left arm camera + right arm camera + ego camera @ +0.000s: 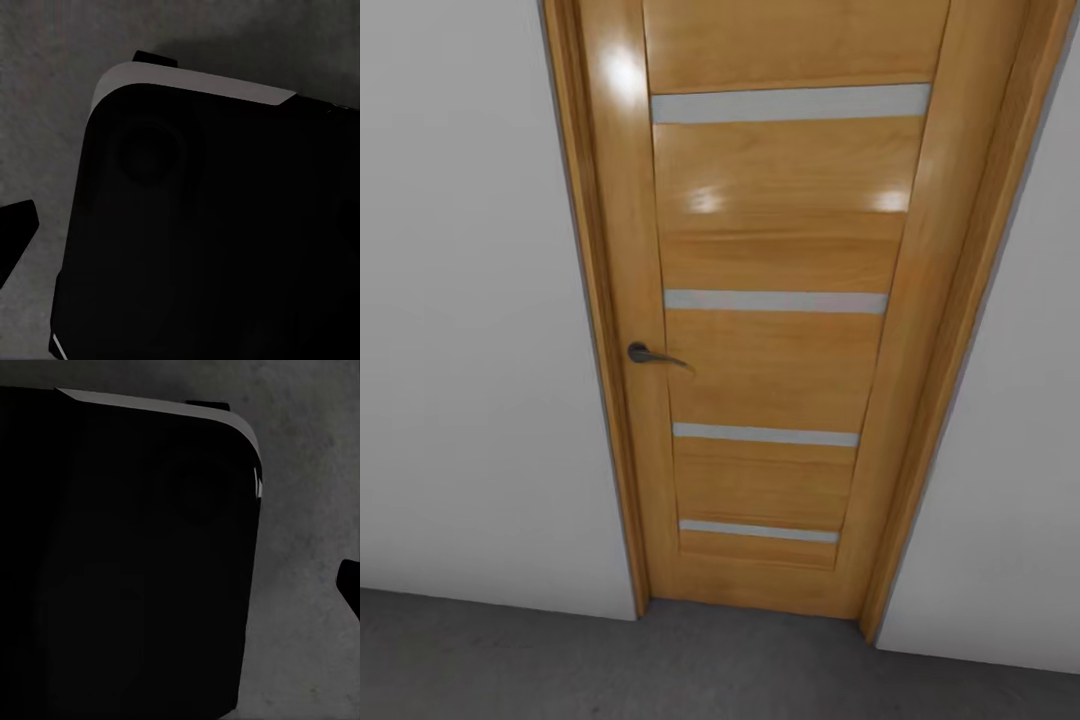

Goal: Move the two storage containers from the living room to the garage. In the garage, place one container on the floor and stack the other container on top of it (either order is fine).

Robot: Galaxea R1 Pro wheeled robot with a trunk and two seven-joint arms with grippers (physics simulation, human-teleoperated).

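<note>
Dark grey concrete floor (510, 660) meets light grey walls (460, 300) around a closed wooden door (770, 330) with four pale glass strips and a dark lever handle (652, 355) at its left edge. Both wrist views look down on the floor past the robot's black base (202, 240), with a dark fingertip (15, 229) at the picture edge, and whether either claw is apart or together cannot be told.

Met the floor (510, 665) as a dark grey, rough concrete band at 6 o'clock in the head view, running flat to the foot of the garage (460, 300) walls. Found those walls plain and light grey at 9 and 3 o'clock. Caught the same speckled surface, dim, in both wrist views.
</note>
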